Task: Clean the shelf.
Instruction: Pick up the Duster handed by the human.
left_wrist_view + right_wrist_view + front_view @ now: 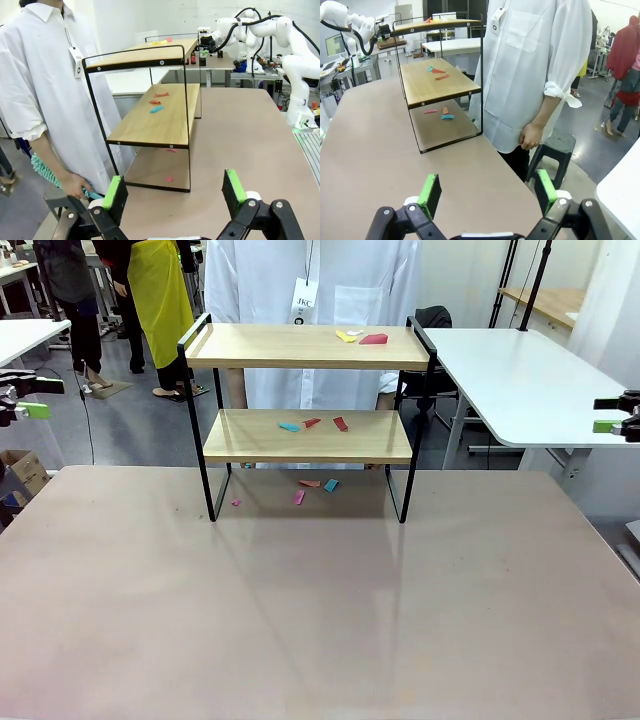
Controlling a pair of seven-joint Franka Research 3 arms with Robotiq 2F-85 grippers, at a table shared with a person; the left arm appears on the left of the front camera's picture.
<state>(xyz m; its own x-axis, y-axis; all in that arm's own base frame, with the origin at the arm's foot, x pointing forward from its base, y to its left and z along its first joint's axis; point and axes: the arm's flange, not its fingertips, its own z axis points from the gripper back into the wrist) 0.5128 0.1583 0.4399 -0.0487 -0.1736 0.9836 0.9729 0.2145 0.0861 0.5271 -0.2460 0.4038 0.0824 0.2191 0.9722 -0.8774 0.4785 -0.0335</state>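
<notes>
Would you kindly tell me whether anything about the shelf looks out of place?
Small coloured scraps litter the shelf: yellow and red on its top board, blue and red on its lower board, more on the table beneath, all stray debris.

shelf (250,440): upper centre of frame, on table (320,600) | scraps (341,424): on both tiers, and underneath | person (270,280): behind shelf, top centre

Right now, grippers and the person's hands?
Left gripper: open, empty.
Right gripper: open, empty.
Person's one hand: holds teal duster.
Person's other hand: empty.
</notes>
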